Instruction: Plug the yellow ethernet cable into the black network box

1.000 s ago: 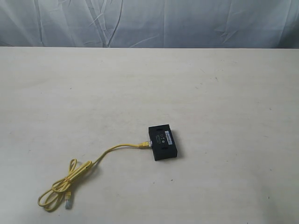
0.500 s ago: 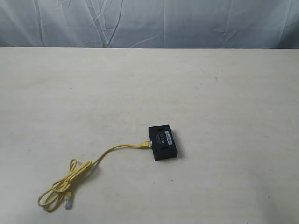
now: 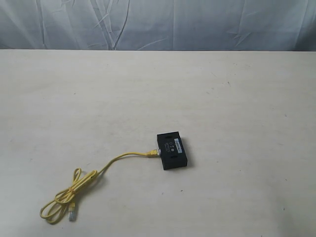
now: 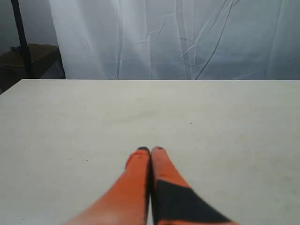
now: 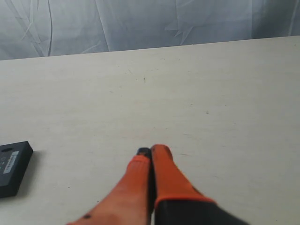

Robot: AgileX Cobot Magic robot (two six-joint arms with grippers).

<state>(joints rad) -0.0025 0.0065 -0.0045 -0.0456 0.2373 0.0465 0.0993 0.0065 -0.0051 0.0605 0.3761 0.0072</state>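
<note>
Exterior view: black network box [image 3: 173,149] lying flat on the pale table [image 3: 237,98], a little toward the near edge and close to the middle. Small pale markings on its top face. Yellow ethernet cable [image 3: 92,175] seen in this view alone: one end meeting the box's left side face, then curving away to the left and toward the near edge, ending in a loose bundle of loops. Free clear plug [image 3: 72,215] resting on the table beside those loops, well apart from the box. Cannot tell whether the end at the box is fully seated.

Grippers seen only in the wrist views.

Left wrist view: left gripper [image 4: 150,150] reaching out level over bare tabletop, pointing toward the creased white curtain [image 4: 187,37] behind the table's far edge. Orange fingers [image 4: 136,173] pressed together along their length, dark tips meeting. Nothing between them, nothing touched. Dark stand [image 4: 18,33] beyond the table's corner, seen here only. Neither box nor cable in this frame.

Right wrist view: right gripper [image 5: 151,151] in a like pose, stretched forward over the table toward the curtain. Fingers closed flat against each other, gripping nothing. Black network box [image 5: 13,168] cut off by the frame edge, off to the side of the fingers and clear of them.
</note>
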